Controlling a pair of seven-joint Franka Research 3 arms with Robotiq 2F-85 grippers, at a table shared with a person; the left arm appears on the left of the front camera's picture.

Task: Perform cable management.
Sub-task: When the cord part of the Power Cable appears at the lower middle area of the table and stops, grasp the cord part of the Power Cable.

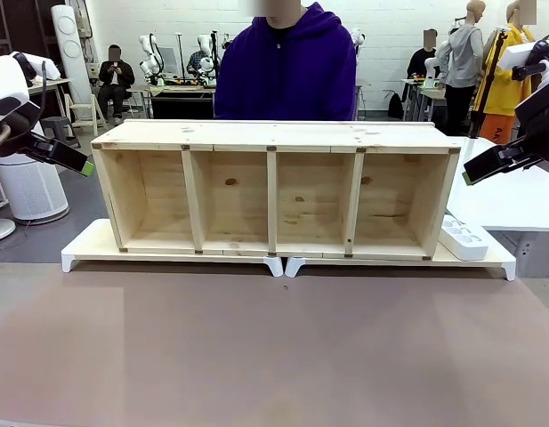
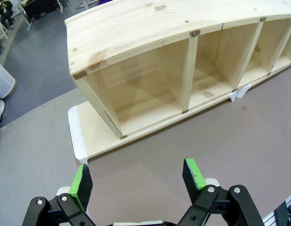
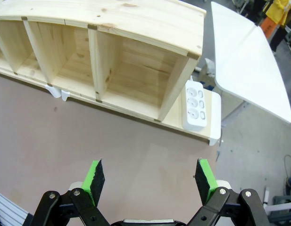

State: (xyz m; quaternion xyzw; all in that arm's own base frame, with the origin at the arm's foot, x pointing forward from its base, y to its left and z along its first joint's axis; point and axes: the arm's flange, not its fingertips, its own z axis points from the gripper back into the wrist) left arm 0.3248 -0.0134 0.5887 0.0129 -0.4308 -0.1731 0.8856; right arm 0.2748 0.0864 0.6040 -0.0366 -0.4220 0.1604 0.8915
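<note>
Brown table top [image 1: 274,356] nearest the camera, bare surface up to the platform edge.

Left gripper [image 2: 137,175]: jaws spread wide, green pads [image 2: 81,181] well apart, nothing between them. It hangs over the brown surface, looking down at the left end of the shelf. In the front view it sits off the shelf's upper left corner, apart from the wood.

Right gripper [image 3: 150,175]: also spread wide, green pads apart, holding nothing. It hangs over the brown surface facing the shelf's right end. In the front view it is off the upper right corner, not touching.

Low white platform [image 1: 87,245] runs across the table. It is in two pieces whose feet meet near the middle.

Wooden shelf unit [image 1: 274,135] stands on the platform, open side toward the robot. Four compartments, pale pine with knots showing on the back boards.

White power strip [image 3: 196,104] lies flat on the platform's right end, just beside the shelf's right end wall. Three sockets face up.

Cable: cannot tell where it lies from these views.

White side table [image 3: 249,61] stands to the right, beyond the platform's end.

Person in a purple hoodie [image 1: 287,67] stands behind the shelf at the far side, torso near its middle.
</note>
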